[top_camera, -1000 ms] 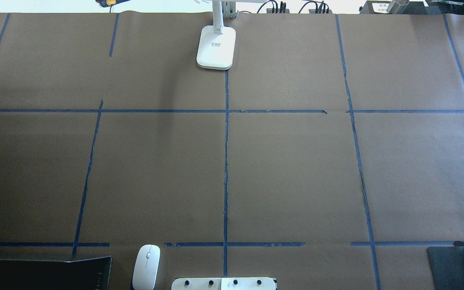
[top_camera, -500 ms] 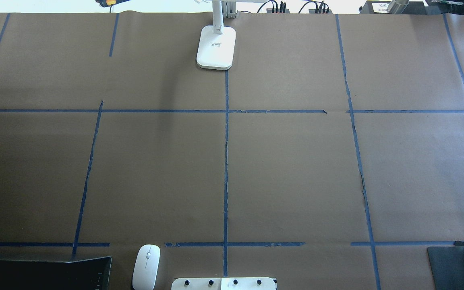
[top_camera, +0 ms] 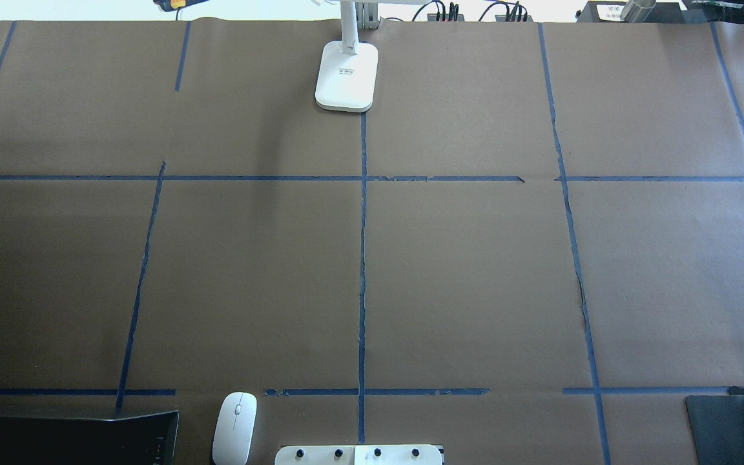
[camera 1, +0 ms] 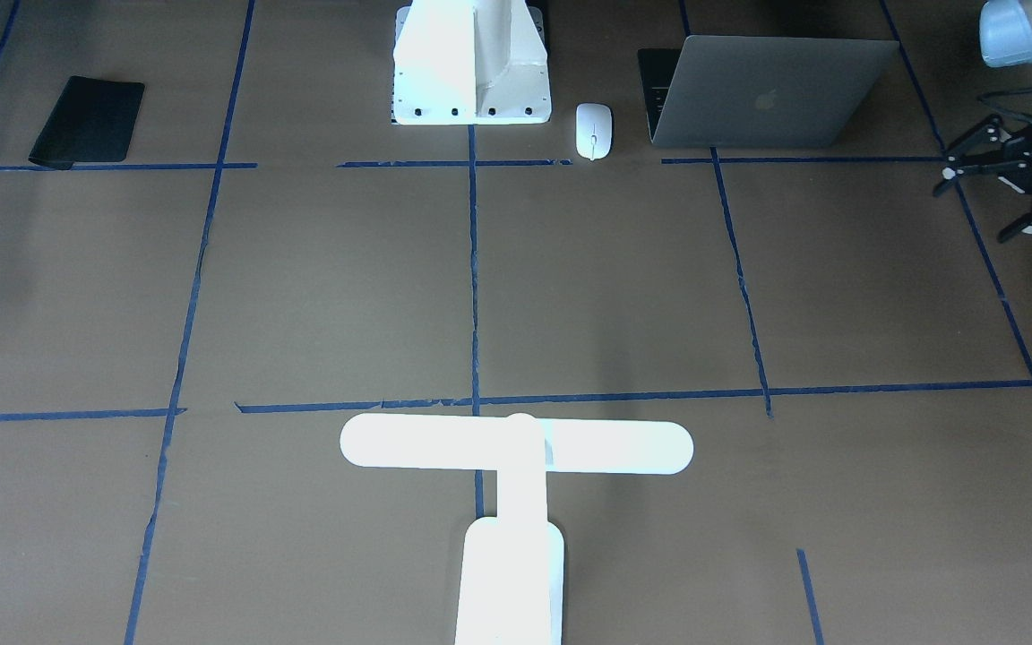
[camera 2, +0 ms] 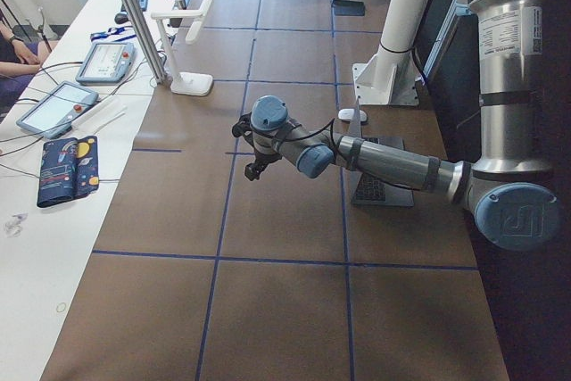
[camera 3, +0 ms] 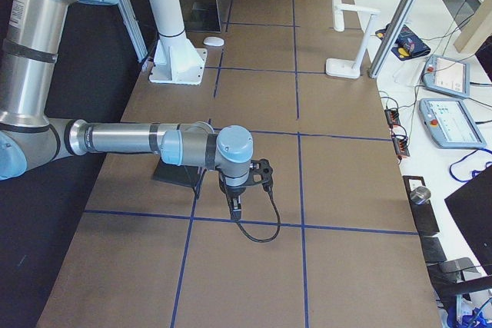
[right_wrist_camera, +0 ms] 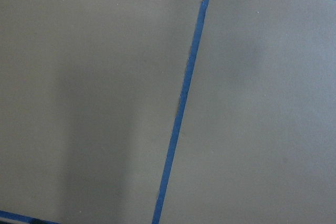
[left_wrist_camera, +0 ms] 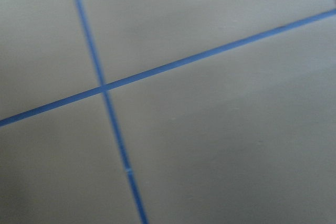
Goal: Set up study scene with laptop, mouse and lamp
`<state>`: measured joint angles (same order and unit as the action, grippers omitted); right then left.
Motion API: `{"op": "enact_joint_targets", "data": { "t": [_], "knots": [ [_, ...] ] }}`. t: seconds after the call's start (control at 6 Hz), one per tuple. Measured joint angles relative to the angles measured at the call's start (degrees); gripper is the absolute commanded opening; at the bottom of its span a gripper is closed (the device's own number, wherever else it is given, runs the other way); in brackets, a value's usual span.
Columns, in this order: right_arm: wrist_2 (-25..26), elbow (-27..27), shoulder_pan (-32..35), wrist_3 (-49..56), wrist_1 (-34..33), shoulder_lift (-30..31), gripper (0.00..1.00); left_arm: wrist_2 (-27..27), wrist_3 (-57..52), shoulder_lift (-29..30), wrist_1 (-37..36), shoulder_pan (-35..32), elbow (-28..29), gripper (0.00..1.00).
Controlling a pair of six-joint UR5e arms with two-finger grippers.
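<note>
- So, nothing is picked up yet. I think the first job is to bring the laptop out to the middle of the table.
- The laptop sits close to the robot, on its left side. Its lid is up, and the apple logo faces away from the robot.
- The mouse lies just beside the laptop, between it and the white pedestal. The lamp stands at the far edge, in the middle, well apart from both.
- To do this step well, the left gripper should go low and hold the flat bottom part of the laptop by its side edge, not the thin lid. The lid could fold or tip if it gets pushed.
- It should slide the laptop slowly and keep away from the mouse, so the mouse does not get bumped.
- The left arm reaches out long and high, on the outer side of the laptop. Its gripper points down and hangs above bare table, touching nothing. Its jaws are spread wide with nothing in them.
- The right arm stretches out over its own side of the table, and the right gripper points down. It shows only in a side view, but its jaws are wide apart.
</note>
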<state>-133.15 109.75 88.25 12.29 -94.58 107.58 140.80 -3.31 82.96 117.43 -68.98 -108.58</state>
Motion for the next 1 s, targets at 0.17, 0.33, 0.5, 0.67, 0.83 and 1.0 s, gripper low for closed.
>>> {"op": "enact_joint_targets", "data": {
  "t": [0.17, 0.33, 0.5, 0.67, 0.83, 1.0],
  "knots": [
    [0.0, 0.0, 0.0, 0.0, 0.0, 0.0, 1.0, 1.6, 0.0, -0.8, 3.2, 2.9, -2.6, 0.99],
    [0.0, 0.0, 0.0, 0.0, 0.0, 0.0, 1.0, 2.1, -0.2, -3.2, 4.8, 6.7, -7.6, 0.99],
    [0.0, 0.0, 0.0, 0.0, 0.0, 0.0, 1.0, 2.1, -0.4, -6.1, 5.5, 11.1, -13.3, 0.95],
    [0.1, -0.1, 0.0, 0.0, 0.0, -0.1, 1.0, 1.9, -0.5, -9.0, 5.9, 15.8, -18.4, 0.95],
    [0.1, -0.2, 0.0, -0.1, 0.0, -0.1, 1.0, 1.2, -0.5, -11.8, 7.7, 20.3, -21.5, 0.95],
    [0.1, -0.2, 0.0, -0.1, 0.0, -0.1, 1.0, 0.3, -0.5, -13.9, 10.2, 24.3, -22.9, 0.95]
  ]
}}
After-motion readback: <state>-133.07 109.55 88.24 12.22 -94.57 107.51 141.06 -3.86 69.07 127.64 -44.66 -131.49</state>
